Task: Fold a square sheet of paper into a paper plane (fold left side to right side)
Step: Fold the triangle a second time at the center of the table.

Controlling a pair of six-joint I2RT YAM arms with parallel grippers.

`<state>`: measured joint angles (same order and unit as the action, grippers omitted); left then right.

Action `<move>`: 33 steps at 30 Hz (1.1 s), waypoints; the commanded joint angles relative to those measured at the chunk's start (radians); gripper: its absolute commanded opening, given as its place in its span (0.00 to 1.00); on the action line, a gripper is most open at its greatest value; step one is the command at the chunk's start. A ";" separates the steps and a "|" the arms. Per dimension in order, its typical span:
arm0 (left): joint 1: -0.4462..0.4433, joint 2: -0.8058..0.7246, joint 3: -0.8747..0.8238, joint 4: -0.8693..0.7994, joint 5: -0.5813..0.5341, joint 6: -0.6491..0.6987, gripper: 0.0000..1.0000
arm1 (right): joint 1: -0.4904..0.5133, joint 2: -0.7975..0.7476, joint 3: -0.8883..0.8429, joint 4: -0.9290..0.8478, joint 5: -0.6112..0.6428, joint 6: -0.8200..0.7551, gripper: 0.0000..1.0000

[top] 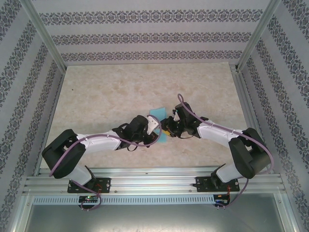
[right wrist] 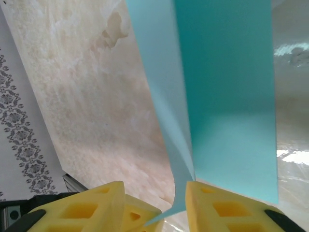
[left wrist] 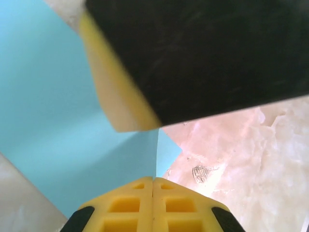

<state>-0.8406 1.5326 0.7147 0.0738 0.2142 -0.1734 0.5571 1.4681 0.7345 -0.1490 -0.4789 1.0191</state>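
The square sheet of paper (top: 157,113) is light blue and lies part-folded at the table's middle, between the two arms. In the left wrist view the paper (left wrist: 48,96) spreads to the left, and one thin raised edge runs into my left gripper (left wrist: 153,180), which is shut on it. My left gripper (top: 161,129) meets my right gripper (top: 169,128) over the sheet. My right gripper (right wrist: 153,188) stands open, and a lifted flap of the paper (right wrist: 227,96) passes between its fingers and rests against the right fingertip (right wrist: 203,193).
The marble-patterned tabletop (top: 111,92) stretches behind and to both sides of the arms. Patterned walls (top: 145,38) and metal posts fence the table. The right gripper's black and yellow finger (left wrist: 193,58) hangs close above the left gripper.
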 commanded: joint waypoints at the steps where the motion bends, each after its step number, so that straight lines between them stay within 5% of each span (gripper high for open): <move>1: 0.037 -0.016 -0.011 0.052 0.100 -0.018 0.00 | -0.020 -0.077 -0.004 -0.042 0.065 -0.079 0.45; 7: 0.087 0.013 -0.020 0.092 0.178 -0.039 0.00 | -0.036 -0.138 -0.031 -0.035 0.049 -0.142 0.52; 14: 0.170 0.022 -0.044 0.160 0.258 -0.084 0.00 | -0.025 -0.070 -0.088 0.020 0.019 -0.152 0.23; 33: 0.257 0.140 -0.004 0.161 0.299 -0.106 0.00 | 0.057 0.136 -0.072 0.030 0.096 -0.137 0.13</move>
<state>-0.5983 1.6459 0.6823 0.1944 0.4931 -0.2638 0.6006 1.5867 0.6460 -0.1192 -0.4164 0.8909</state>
